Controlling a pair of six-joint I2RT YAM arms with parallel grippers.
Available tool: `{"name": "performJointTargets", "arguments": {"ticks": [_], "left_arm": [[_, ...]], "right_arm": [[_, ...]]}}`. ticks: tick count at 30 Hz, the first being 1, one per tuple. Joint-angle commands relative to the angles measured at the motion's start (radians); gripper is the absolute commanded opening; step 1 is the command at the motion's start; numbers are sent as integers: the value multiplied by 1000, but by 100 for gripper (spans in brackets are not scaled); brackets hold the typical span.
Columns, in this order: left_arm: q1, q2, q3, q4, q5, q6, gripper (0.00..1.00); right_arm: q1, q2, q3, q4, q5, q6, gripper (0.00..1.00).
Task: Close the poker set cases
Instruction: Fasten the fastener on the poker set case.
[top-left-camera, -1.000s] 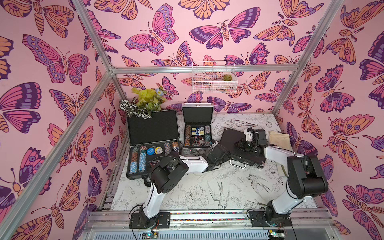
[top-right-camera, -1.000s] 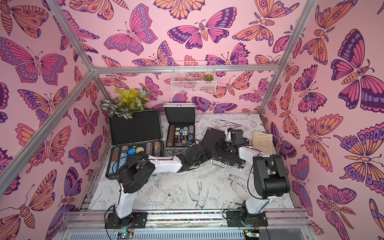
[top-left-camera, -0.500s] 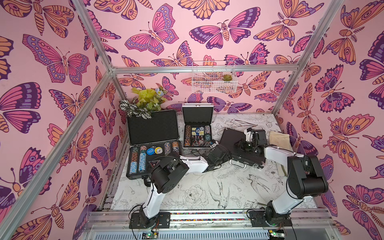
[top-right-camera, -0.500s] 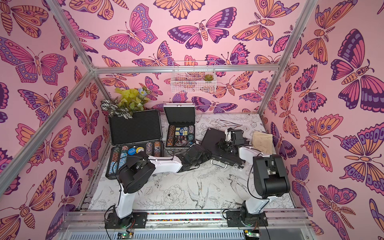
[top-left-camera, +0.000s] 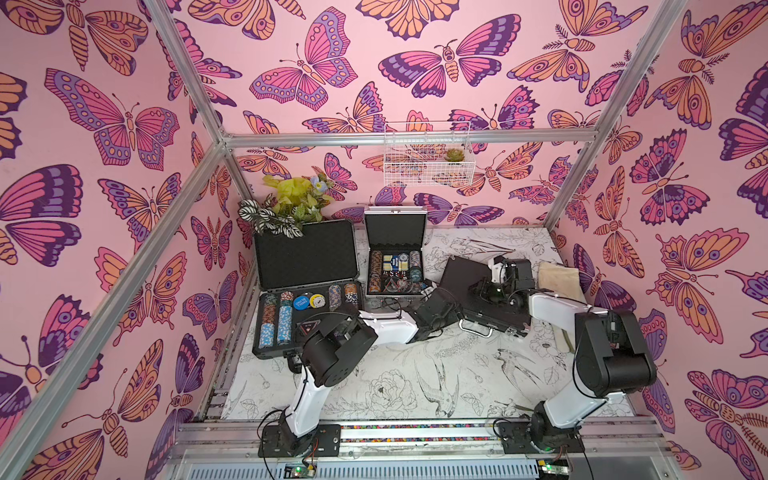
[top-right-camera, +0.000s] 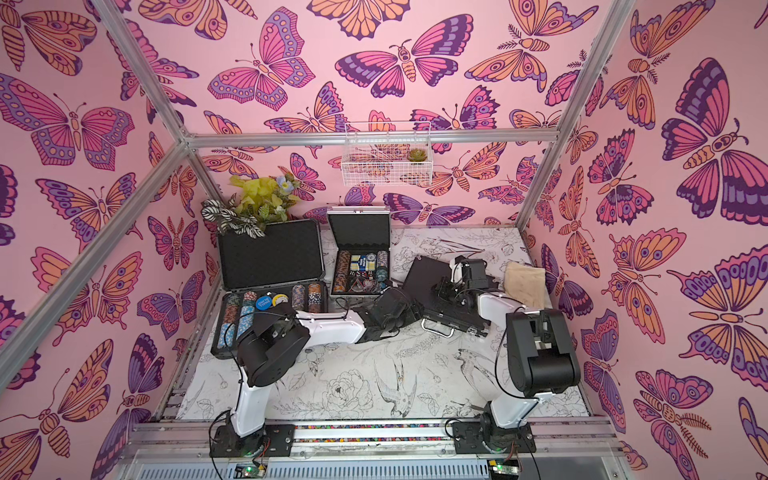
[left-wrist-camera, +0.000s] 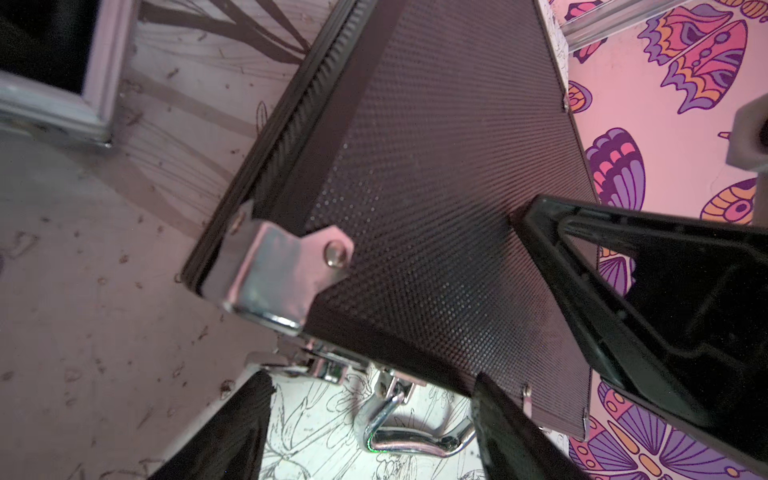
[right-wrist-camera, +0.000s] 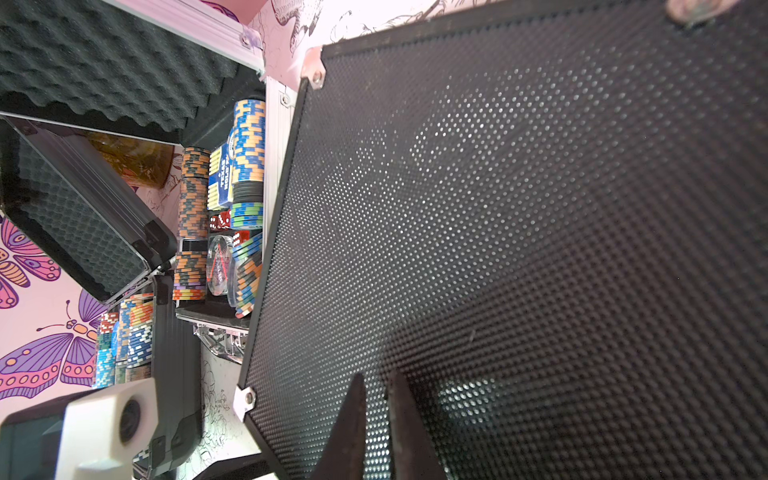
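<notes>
1. Near left on the table (top-left-camera: 415, 374): the large dark-grey case (top-left-camera: 307, 266) gapes open.
2. Middle: your right jaws, clenched, pin down the lid of the wide black case (top-left-camera: 459, 276). That likely lets your left jaws, released, work its front latch.
3. Farthest: the small silver case (top-left-camera: 395, 239), open.

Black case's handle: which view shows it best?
The left wrist view: the handle is close and sharp, beside a latch. Both top views show it small and distant. The right wrist view shows only the lid.
</notes>
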Motion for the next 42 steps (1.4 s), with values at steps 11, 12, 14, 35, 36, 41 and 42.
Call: {"name": "performJointTargets", "arguments": {"ticks": [11, 12, 14, 35, 36, 41, 42], "left_arm": [[15, 80, -34, -5, -61, -3, 77], [15, 83, -39, 11, -63, -6, 77], [15, 90, -54, 59, -66, -6, 77], [12, 64, -219, 424, -145, -22, 68], [12, 75, -213, 428, -139, -32, 68], [6, 106, -200, 437, -137, -52, 67], [6, 108, -200, 437, -139, -52, 67]], "right_arm": [[0, 31, -54, -180, 32, -4, 16], [-1, 32, -54, -180, 32, -4, 16], [1, 32, -56, -181, 28, -4, 16], [13, 50, -54, -156, 2, 24, 16], [15, 52, -54, -155, 3, 25, 16], [20, 58, -54, -156, 2, 25, 16], [21, 59, -52, -155, 2, 25, 16]]}}
